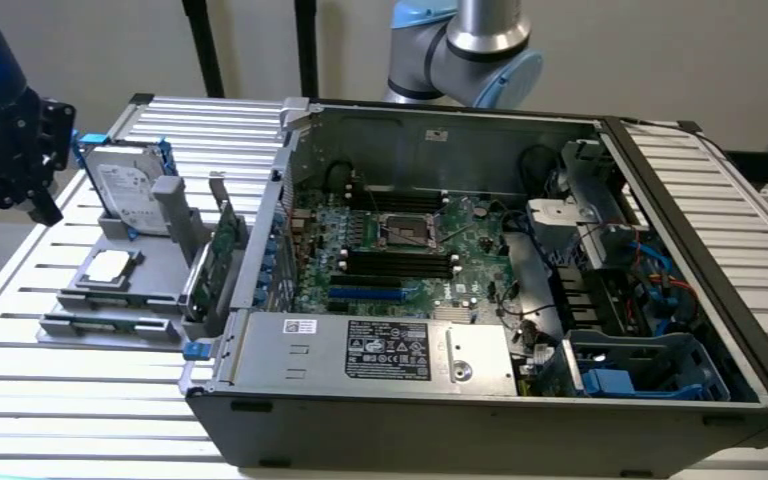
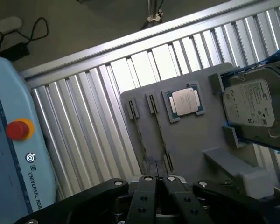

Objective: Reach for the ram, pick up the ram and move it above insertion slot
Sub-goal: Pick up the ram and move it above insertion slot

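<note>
Slatted aluminium table carries an open computer case on the exterior view's right. A grey fixture sits just beside it on the left. The fixture holds a hard drive standing in a bracket and a processor lying flat. The gripper hangs above the fixture, fingers closed together and holding nothing. The ram stands on edge in a fixture slot, apart from the gripper.

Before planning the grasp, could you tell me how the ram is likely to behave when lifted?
The ram is a thin stick standing on edge in a gray holder, so probably light and stiff. Its narrow edge may slip if gripped off-centre.
</note>
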Tool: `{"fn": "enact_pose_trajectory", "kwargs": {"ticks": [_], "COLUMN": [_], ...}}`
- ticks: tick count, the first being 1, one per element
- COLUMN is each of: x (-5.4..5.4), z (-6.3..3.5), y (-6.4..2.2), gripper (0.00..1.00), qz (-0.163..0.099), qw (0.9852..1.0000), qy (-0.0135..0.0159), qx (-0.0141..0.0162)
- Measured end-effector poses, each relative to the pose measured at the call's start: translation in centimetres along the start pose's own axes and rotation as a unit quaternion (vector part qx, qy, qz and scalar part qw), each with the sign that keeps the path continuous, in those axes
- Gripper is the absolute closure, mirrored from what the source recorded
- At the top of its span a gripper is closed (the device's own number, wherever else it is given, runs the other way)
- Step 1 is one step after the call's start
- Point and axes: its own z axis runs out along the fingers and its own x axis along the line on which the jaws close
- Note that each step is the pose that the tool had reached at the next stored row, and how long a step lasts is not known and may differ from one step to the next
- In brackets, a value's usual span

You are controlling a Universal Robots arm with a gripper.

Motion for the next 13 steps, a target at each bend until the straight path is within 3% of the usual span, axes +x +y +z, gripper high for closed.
{"fn": "enact_pose_trajectory", "kwargs": {"ticks": [5, 9, 13], "x": [0.00, 0.00, 0.00], "z": [0.03, 0.04, 0.03], "y": [0.00, 0.00, 0.00], "gripper": [0.89, 0.89, 0.89], "qz": [-0.045, -0.081, -0.091], "qw": [0.9990, 0.9967, 0.9959], "qy": [0.0019, 0.0033, 0.0033], "qx": [0.0003, 0.0008, 0.0007]}}
